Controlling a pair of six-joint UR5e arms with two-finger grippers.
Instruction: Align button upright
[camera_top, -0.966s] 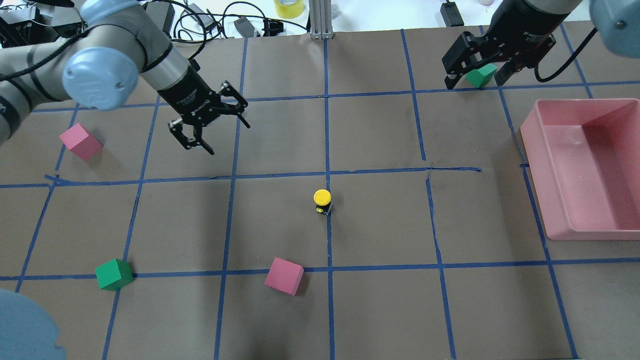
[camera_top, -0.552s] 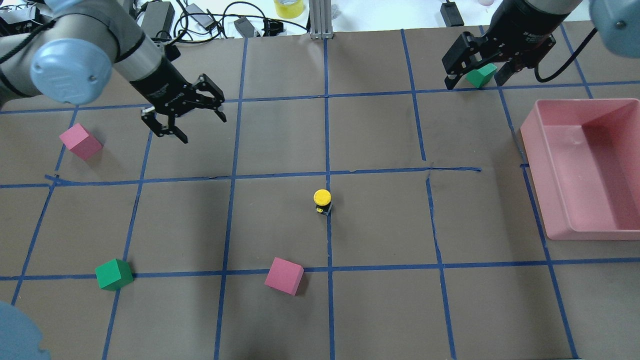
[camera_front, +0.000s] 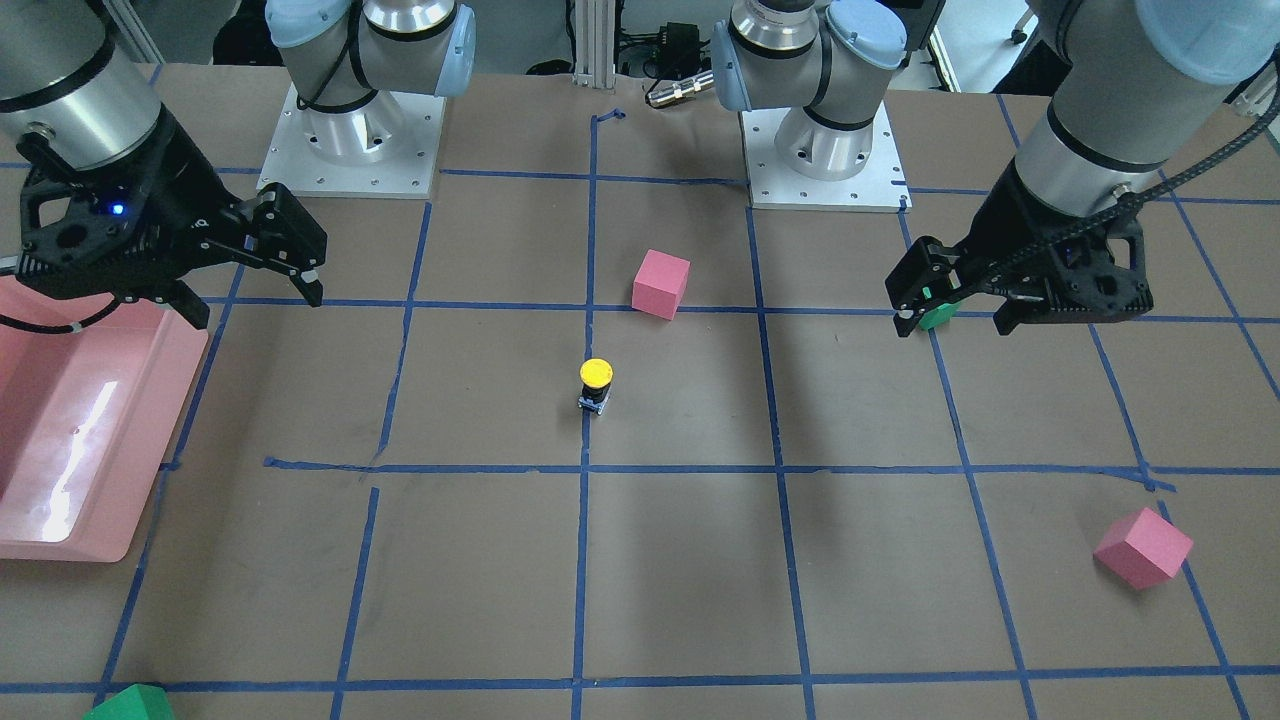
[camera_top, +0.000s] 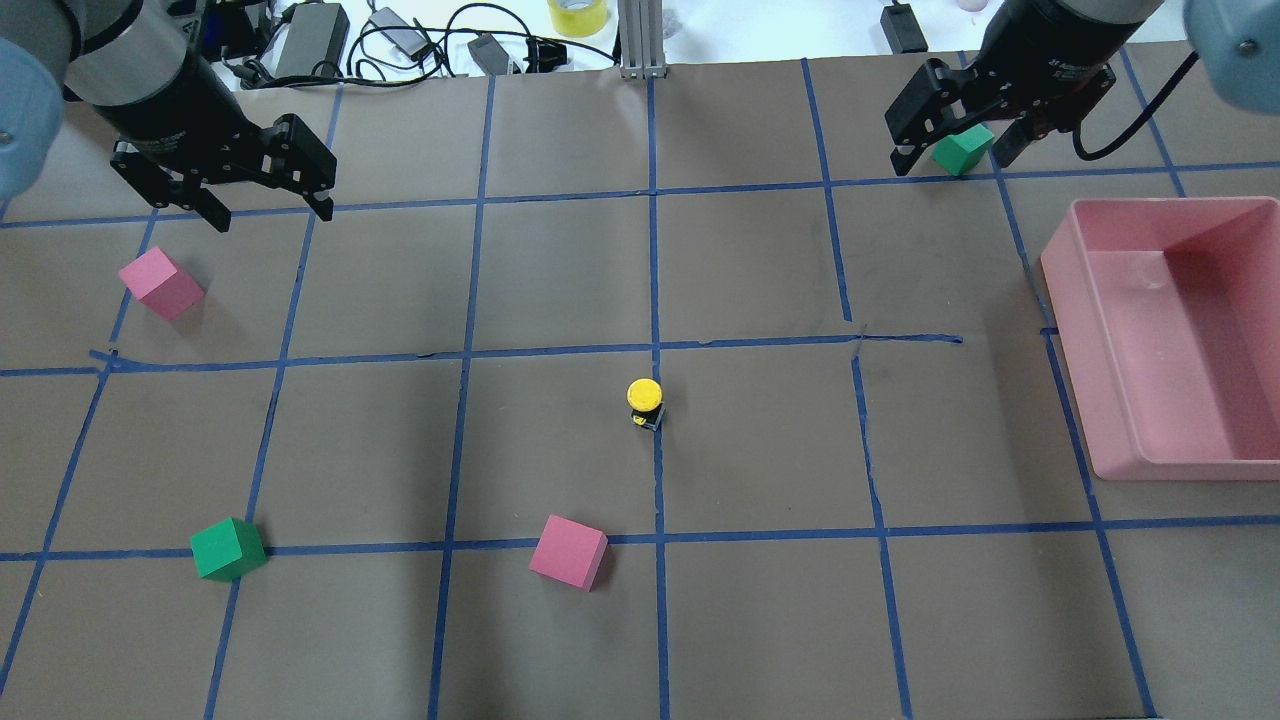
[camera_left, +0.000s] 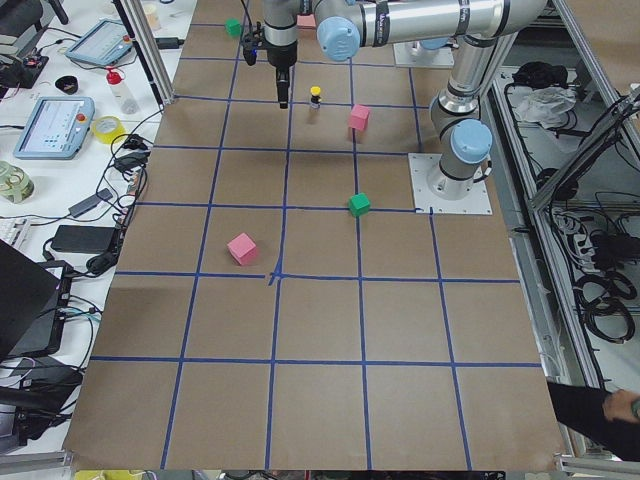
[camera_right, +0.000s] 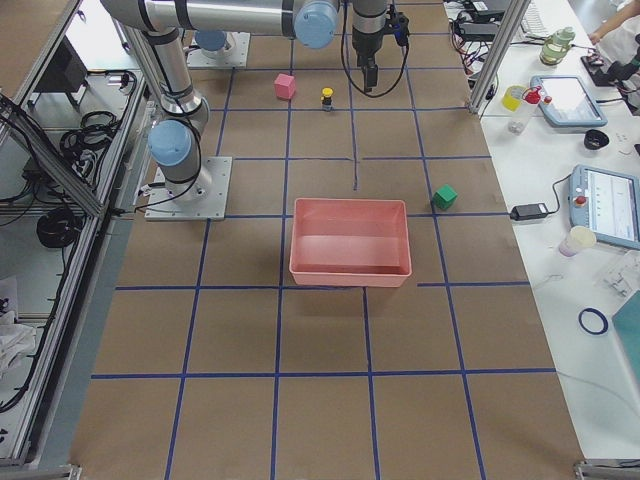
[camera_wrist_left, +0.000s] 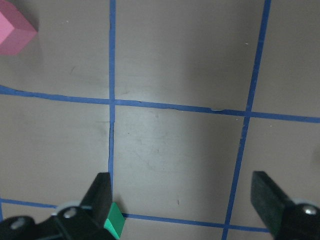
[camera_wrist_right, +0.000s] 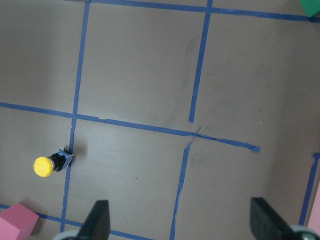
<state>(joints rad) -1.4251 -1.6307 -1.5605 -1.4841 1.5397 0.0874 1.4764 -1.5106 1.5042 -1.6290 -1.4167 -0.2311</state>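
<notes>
A broad worktop (camera_top: 760, 620) fills the scene. It is covered in dull brown paper and ruled into large squares by blue tape lines (camera_top: 661, 600), a few of them torn or crooked. An aluminium post (camera_top: 640, 40) rises at the middle of its far edge, with black cables (camera_top: 420, 40) and a yellow tape roll (camera_top: 577, 15) on the white surface behind. Along that side runs a white bench (camera_right: 530, 260) carrying a tablet (camera_left: 55, 127), a bottle (camera_left: 121, 88) and a black power brick (camera_left: 82, 238). On the opposite side, looped cable bundles (camera_left: 600, 290) hang by a metal frame. Even overhead light leaves soft shadows and a pale sheen (camera_wrist_left: 165, 130) on the paper.
</notes>
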